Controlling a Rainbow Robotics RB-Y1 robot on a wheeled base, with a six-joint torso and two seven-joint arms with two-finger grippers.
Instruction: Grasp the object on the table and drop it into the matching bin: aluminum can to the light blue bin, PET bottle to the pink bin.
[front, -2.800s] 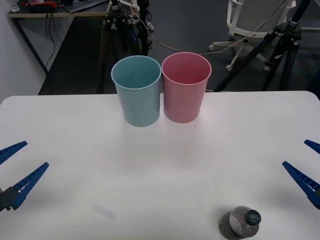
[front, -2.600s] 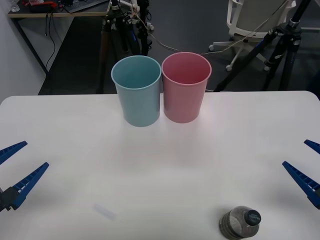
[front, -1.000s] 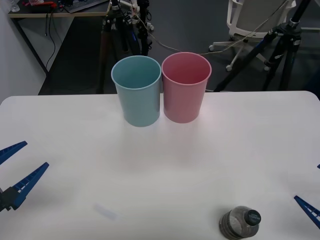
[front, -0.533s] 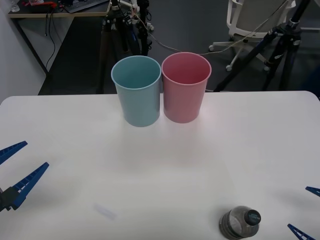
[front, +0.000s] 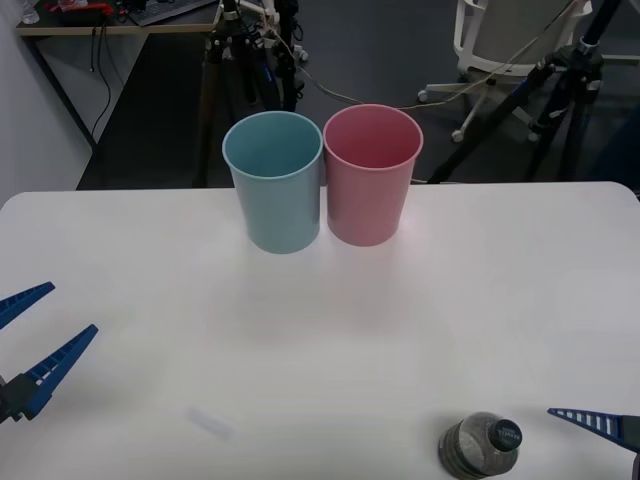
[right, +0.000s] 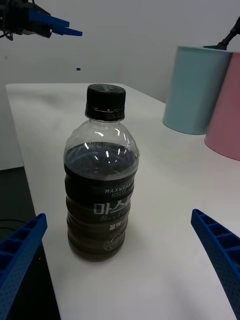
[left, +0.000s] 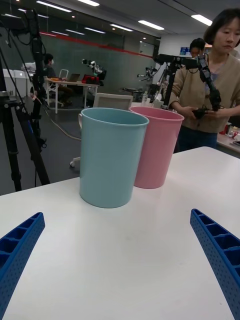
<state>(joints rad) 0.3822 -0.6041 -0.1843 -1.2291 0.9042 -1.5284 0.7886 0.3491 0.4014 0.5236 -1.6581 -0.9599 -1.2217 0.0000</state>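
One bottle (right: 102, 175), one pink bin (front: 372, 174), one light blue bin (front: 274, 180).

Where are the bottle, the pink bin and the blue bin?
bottle (right: 102, 187): right wrist view, on its dark label.
pink bin (front: 368, 190): front view, on its outer wall.
blue bin (front: 284, 205): front view, on its outer wall.

Left gripper (front: 27, 343) and right gripper (right: 120, 270) — long tapering fingers (left: 216, 248) of bright blue plastic, open sides ribbed — on dark mounts.
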